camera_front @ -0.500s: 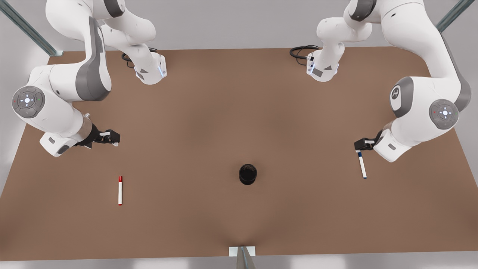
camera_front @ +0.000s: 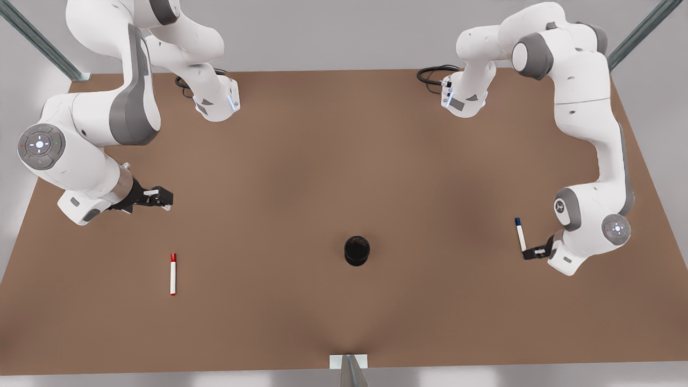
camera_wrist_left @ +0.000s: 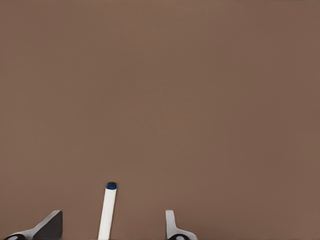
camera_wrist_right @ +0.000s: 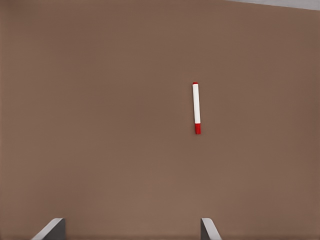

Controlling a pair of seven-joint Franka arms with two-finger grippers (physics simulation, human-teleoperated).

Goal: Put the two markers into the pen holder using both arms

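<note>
Left tool (camera_front: 528,253) hovering near the front view's right edge of the brown surface (camera_front: 322,161), fingers (camera_wrist_left: 172,227) spread apart with the blue-capped marker (camera_front: 520,234) lying below them, not pinched; in the left wrist view, clear gaps on both sides of the white barrel (camera_wrist_left: 107,212). Blue marker flat on the surface, capped end pointing away from the tool toward the back of the scene, the opposite end reaching the tool's fingertips in the front view. Right tool (camera_front: 161,198) hovering over the front view's left part of the surface, fingers (camera_wrist_right: 207,229) wide open and holding nothing, arm waiting there. Red-capped marker (camera_front: 173,274) flat on the surface, nearer the camera than the right tool and well apart from it, cap end toward the back of the scene; seen farther off in the right wrist view (camera_wrist_right: 196,108), with bare surface between it and the fingertips. Black pen holder (camera_front: 357,250) upright near the middle of the surface, toward its front edge, dark mesh interior visible from above, no marker inside. Holder between the two markers, well apart from both, somewhat nearer the blue one. Black cables (camera_front: 432,74) coiled beside the arm base at the back on the front view's right.
</note>
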